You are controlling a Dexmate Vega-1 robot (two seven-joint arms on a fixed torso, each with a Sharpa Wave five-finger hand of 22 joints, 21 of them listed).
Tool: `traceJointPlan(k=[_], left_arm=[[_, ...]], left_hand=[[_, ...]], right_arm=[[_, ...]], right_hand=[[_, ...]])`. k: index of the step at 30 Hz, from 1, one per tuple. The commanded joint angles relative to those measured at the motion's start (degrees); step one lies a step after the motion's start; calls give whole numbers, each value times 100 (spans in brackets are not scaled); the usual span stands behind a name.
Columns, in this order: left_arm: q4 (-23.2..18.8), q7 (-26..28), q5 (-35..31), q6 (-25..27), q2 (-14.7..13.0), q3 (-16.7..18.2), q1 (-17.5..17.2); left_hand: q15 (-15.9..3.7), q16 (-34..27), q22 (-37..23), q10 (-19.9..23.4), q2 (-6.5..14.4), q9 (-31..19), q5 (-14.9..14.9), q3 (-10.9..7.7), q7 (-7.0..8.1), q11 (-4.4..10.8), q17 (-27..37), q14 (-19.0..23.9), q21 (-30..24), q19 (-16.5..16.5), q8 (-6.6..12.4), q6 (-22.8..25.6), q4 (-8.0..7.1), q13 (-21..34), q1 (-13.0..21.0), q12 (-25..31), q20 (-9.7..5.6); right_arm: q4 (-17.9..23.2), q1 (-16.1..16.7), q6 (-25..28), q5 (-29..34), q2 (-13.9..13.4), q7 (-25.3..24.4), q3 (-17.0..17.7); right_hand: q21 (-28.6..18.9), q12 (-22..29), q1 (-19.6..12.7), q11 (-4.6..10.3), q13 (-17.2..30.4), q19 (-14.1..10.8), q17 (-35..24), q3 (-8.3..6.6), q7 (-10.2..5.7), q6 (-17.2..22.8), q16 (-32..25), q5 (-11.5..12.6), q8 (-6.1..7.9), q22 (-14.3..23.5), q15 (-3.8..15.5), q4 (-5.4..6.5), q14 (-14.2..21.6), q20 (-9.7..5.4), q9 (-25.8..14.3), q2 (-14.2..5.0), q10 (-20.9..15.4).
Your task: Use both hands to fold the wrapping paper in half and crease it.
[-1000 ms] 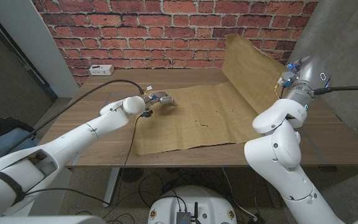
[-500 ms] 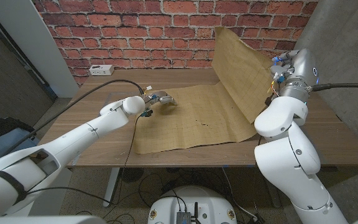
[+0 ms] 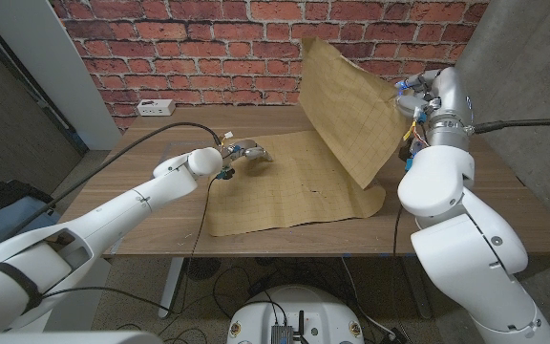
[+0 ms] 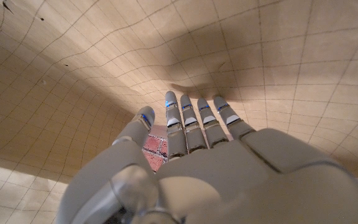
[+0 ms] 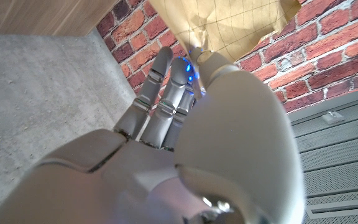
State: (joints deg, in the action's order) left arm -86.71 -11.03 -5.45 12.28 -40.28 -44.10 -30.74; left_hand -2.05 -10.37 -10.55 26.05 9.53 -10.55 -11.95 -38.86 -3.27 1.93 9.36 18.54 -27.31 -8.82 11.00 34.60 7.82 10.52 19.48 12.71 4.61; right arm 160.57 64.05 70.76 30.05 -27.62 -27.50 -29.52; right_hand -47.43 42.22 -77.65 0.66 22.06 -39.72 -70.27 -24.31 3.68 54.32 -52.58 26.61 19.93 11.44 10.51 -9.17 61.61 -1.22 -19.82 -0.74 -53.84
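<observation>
Right hand (image 3: 413, 96) grips wrapping paper (image 3: 294, 191) by its right edge, lifted high above wooden table (image 3: 160, 143); left hand (image 3: 246, 153) presses fingers on paper's far left corner, pinning it down

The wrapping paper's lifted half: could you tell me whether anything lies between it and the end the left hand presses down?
Nothing visible does. The wrapping paper lies bare between the right hand's raised flap and the left hand.

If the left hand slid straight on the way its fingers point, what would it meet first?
More of the paper: the left hand rests at its left edge, fingers aimed across the flat sheet. Beyond that, probably the raised flap, though depth is unclear.
</observation>
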Motion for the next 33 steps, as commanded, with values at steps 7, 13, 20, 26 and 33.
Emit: traceJointPlan(k=[7, 13, 20, 26, 33], left_arm=[[-74, 50, 21, -12, -53, 55, -82], [-89, 55, 20, -18, -66, 65, -94], [-131, 39, 25, 8, -90, 73, -114], [-157, 13, 11, 18, -103, 65, -109], [-225, 7, -10, 51, -132, 76, -116]], left_hand=[[-32, 20, -10, 41, -61, -8, -24, -44, 10, -14, 6, 3, -11, -70, -7, 32, -6, 33, -9, -27, 21], [-31, 22, -10, 39, -64, -9, -21, -48, 11, -8, 6, 0, -6, -72, -7, 38, -10, 34, -17, -35, 19], [-34, 24, -11, 32, -69, -9, -19, -52, 6, -8, 6, -4, -1, -74, -9, 40, -12, 35, -24, -44, 17], [-29, 27, -11, 41, -75, -10, -16, -54, 6, -7, 6, -12, 5, -76, -14, 33, -15, 35, -32, -47, 17], [-26, 27, -12, 30, -76, -11, -14, -59, 0, -6, 6, -12, 11, -79, -17, 29, -17, 36, -39, -58, 13]], right_arm=[[423, -188, 503, -1964, -348, 356, 707], [390, 68, 43, -2831, -369, 668, 1349], [229, 89, -232, -3924, -577, 1260, 2082], [-97, -102, -581, -4770, -1162, 1798, 2404], [-609, -221, -1386, -5718, -1870, 2497, 2700]], right_hand=[[-371, -245, -136, -149, 996, 213, 1082, 97, -30, -293, 894, -362, -220, -3, 265, -27, -9, -120, 2, -215, 66], [-488, -302, -203, -150, 894, 226, 1247, 163, -13, -309, 1029, -524, -262, -10, 263, -38, 134, -150, 9, -260, 62], [-579, -378, -211, -180, 795, 289, 1480, 196, 0, -326, 1267, -645, -306, -20, 256, 9, 131, -167, 17, -379, 101], [-792, -578, -290, -274, 562, 307, 2087, 200, 14, -377, 1866, -805, -397, -39, 269, -18, 124, -262, 44, -483, 253], [-1076, -1146, 273, -501, 97, 545, 2994, 241, 21, -852, 2969, -924, -751, -110, 208, 278, -140, -175, 164, -659, 906]])
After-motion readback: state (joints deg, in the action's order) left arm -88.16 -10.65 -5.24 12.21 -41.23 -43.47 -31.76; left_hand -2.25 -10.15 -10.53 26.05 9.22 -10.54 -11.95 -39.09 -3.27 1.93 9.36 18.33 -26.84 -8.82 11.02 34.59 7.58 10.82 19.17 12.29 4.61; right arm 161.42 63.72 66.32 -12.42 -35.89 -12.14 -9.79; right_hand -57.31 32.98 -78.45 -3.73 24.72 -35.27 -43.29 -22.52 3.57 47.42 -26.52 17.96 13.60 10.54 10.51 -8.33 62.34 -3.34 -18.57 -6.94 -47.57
